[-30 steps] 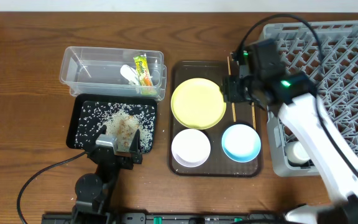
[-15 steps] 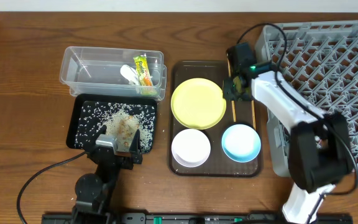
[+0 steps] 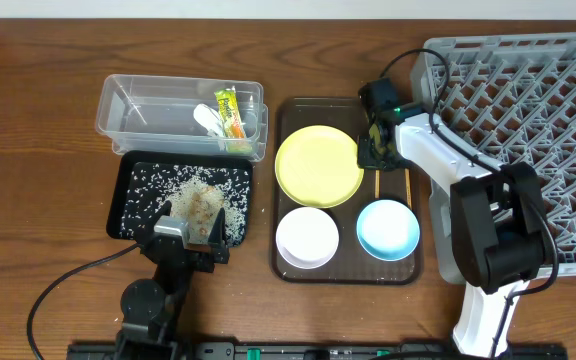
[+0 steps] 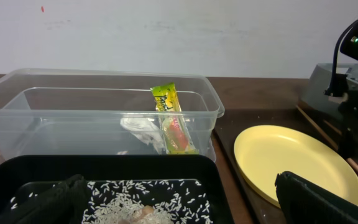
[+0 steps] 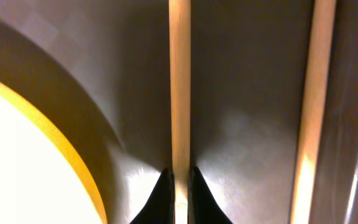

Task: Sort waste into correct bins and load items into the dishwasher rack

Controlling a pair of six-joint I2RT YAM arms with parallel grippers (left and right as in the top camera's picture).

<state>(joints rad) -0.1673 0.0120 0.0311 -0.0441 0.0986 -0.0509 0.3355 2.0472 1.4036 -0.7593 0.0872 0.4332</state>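
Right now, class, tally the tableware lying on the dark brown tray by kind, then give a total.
Yellow-green plate: 1
White dish: 1
Light blue bowl: 1
Chopsticks: 2
Total: 5

Tabletop [image 3: 38, 150] layout, left to right: bins, serving tray, rack.

At the left, tub [image 3: 143, 112] behind and shallow tray [image 3: 116, 215] in front, edge to edge; in the tub's right end, wrapper [image 3: 229, 113] just right of scrap [image 3: 206, 118]; over the shallow tray's floor, rice [image 3: 193, 200]. In the middle, serving tray [image 3: 298, 112] with plate [image 3: 319, 166] back left, small dish [image 3: 307, 237] front left, bowl [image 3: 387, 229] front right, chopsticks [image 3: 406, 185] lying front-to-back just right of the plate. At the far right, rack [image 3: 528, 100], close beside the serving tray.
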